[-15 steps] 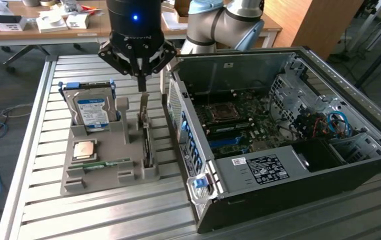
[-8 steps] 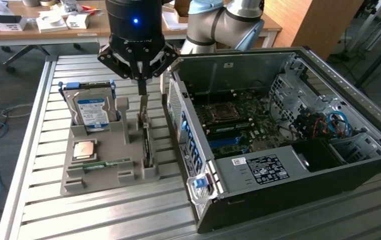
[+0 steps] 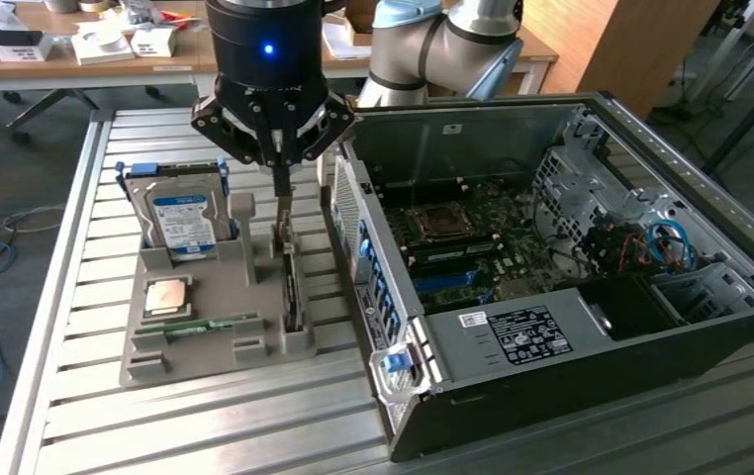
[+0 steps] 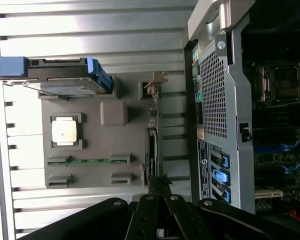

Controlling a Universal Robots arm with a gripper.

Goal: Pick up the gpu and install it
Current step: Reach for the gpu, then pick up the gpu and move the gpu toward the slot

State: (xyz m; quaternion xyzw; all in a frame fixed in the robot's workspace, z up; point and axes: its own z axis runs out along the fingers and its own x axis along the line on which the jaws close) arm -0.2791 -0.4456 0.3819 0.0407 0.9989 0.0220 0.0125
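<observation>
Quick headcount on the surface (image 3: 152,426): one gray parts tray (image 3: 208,364), and in it one gpu (image 3: 291,287), one hard drive (image 3: 182,220), one CPU chip (image 3: 168,295) and one memory stick (image 3: 199,326), so four parts. Also one open PC case (image 3: 483,416), one robot arm (image 3: 417,49), one gripper (image 3: 281,176).

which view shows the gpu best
The exterior view: the gpu stands on edge in the gray tray, its silver bracket upright. The wrist view catches the gpu edge-on from above, a thin dark strip.
</observation>
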